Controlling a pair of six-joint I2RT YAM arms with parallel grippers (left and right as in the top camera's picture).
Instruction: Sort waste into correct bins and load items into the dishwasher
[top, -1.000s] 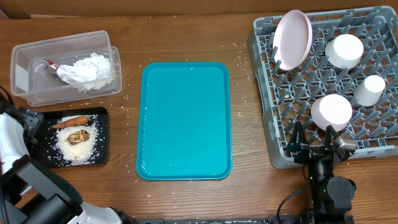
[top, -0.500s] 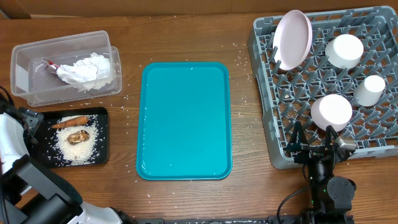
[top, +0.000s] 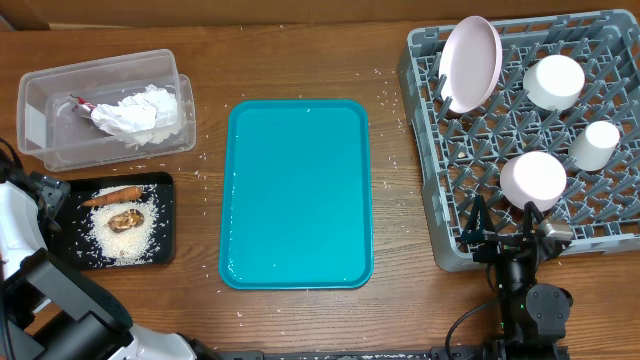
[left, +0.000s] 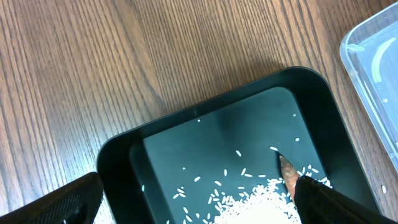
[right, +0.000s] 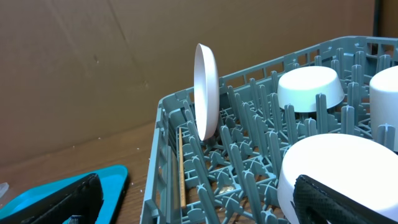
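Observation:
The grey dishwasher rack (top: 430, 215) at the right holds a pink plate (top: 470, 62) on edge, two upturned white bowls (top: 554, 80) (top: 533, 178) and a white cup (top: 599, 144). The teal tray (top: 296, 190) lies mid-table with nothing on it. A black tray (top: 160, 225) holds rice, a carrot (top: 110, 196) and a brown scrap (top: 125, 218). A clear bin (top: 40, 110) holds crumpled paper (top: 140, 112). My left gripper (left: 193, 202) is open over the black tray's (left: 205, 118) corner. My right gripper (right: 199, 199) is open at the rack's (right: 163, 155) near edge, empty.
Rice grains are scattered on the wood around the teal tray and the black tray. The clear bin also holds a small red-and-white wrapper (top: 78, 104). A cardboard wall stands behind the rack in the right wrist view (right: 93, 68).

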